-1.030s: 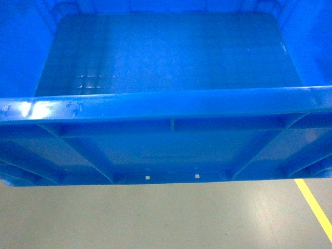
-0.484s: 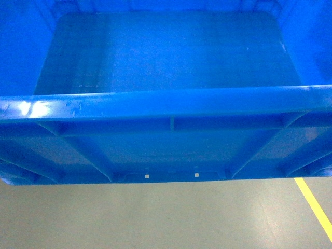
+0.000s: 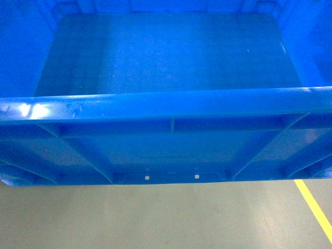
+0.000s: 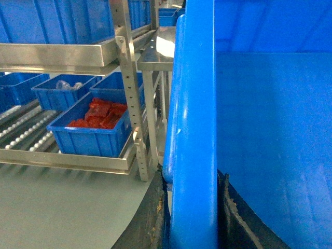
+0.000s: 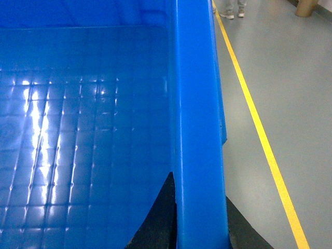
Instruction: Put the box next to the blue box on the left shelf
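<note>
Filling head view: box (image 3: 166, 67), shelf (image 4: 31, 135) leftward.

Count, all views
1 big blue box (image 3: 166, 67); 2 grippers, left (image 4: 193, 218) & right (image 5: 199, 223); 1 yellow floor line (image 5: 259, 135).

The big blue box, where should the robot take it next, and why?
Probably carry it leftward toward the roller shelf. Both grippers pinch the crate's rims, floor shows beneath it, and the shelf, holding a smaller blue bin, lies off to the left.
</note>
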Robot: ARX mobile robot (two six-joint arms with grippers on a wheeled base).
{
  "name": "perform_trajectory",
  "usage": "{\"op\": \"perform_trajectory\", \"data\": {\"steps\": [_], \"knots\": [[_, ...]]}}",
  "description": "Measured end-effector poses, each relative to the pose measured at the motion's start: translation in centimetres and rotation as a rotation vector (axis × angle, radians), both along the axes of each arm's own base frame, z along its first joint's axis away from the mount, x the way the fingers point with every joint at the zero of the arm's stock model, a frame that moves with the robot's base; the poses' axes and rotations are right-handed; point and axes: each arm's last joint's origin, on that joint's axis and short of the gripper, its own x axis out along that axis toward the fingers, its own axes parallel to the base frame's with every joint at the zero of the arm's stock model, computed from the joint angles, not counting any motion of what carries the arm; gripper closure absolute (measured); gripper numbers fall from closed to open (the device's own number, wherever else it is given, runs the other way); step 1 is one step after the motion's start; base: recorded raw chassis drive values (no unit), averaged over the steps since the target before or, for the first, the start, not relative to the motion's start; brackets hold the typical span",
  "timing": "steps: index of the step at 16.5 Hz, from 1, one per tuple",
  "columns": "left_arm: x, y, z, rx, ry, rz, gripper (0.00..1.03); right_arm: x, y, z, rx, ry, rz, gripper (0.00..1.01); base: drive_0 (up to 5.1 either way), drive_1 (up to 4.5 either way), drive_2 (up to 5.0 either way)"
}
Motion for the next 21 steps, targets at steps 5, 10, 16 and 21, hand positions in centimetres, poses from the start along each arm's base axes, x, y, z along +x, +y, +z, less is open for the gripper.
{"op": "perform_trajectory", "data": {"steps": [5, 10, 16, 21], "knots": [[0.00, 0.00, -0.01, 0.000, 0.001, 0.000, 0.87, 0.00, 0.00, -0.01, -0.001, 0.001, 0.000, 0.93, 0.0, 4.09, -4.2], [0.03, -0.01, -0.10, 0.002, 0.008, 0.000, 0.87, 0.01, 0.01, -0.09, -0.002, 0.007, 0.000, 0.93, 0.0, 4.11, -4.1], [0.04, -0.01, -0.04, 0.000, 0.001, -0.001, 0.87, 0.00, 0.00, -0.02, -0.001, 0.000, -0.001, 0.93, 0.0, 4.11, -4.1], [0.04, -0.01, -0.04, 0.000, 0.001, 0.000, 0.87, 0.00, 0.00, -0.02, 0.000, 0.001, 0.000, 0.93, -2.0, 3.44, -1.5]]}}
